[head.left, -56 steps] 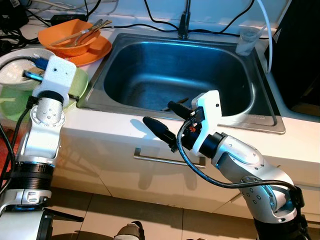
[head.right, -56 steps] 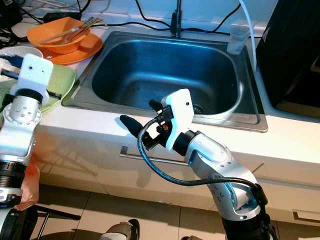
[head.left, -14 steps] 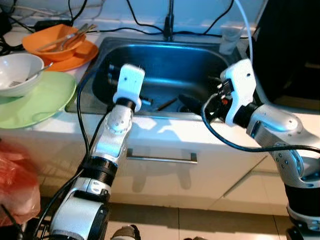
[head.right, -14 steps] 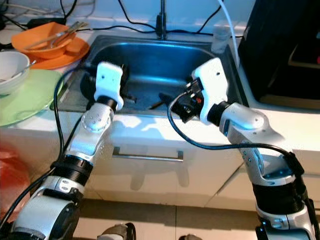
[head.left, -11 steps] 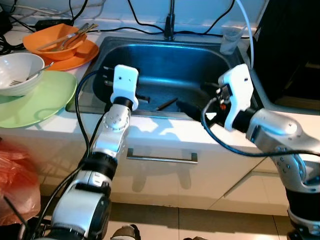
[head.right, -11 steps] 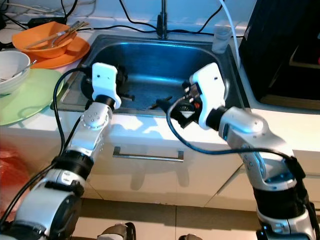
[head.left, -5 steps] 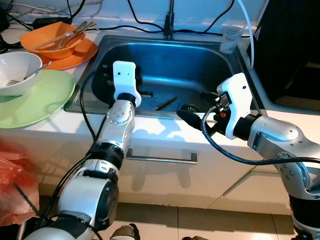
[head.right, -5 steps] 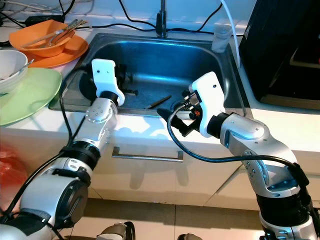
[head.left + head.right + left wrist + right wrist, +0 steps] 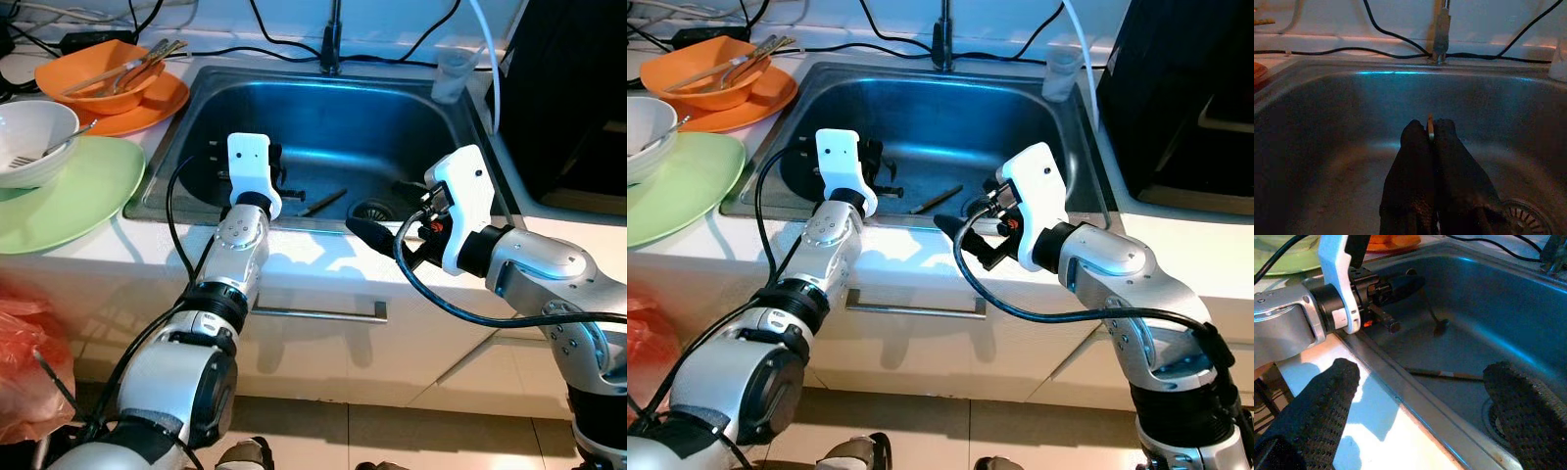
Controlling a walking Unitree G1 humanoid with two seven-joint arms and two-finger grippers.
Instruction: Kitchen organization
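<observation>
The stainless-steel sink basin (image 9: 441,157) takes up the middle of the head views, its faucet cut off by the frame at 12 o'clock. The left gripper (image 9: 1429,134) reaches over the sink's near-left rim into the basin. In its wrist view the two black fingers (image 9: 1413,161) are pressed together on a thin pale utensil handle (image 9: 1430,128), of which only the tip pokes out between them. In the right wrist view a slim stem hangs from those fingers to a small dark spoon-like end (image 9: 1441,325) near the basin floor; whether it touches the steel is hard to tell.

A dark slender stick-like utensil (image 9: 322,203) lies loose on the sink bottom, at about 9 o'clock from the round drain strainer (image 9: 372,210); its ends are too dim to identify.

The right gripper (image 9: 1420,406) hovers over the white counter edge (image 9: 323,255) at the sink's near rim, fingers spread wide and holding nothing.

At 10 o'clock on the counter sit an orange plastic bowl (image 9: 93,83) with utensils inside, on an orange plate; a white bowl (image 9: 29,132), cut off by the frame, rests on a pale green plate (image 9: 83,191). A clear plastic cup (image 9: 449,76) stands at 1 o'clock.
</observation>
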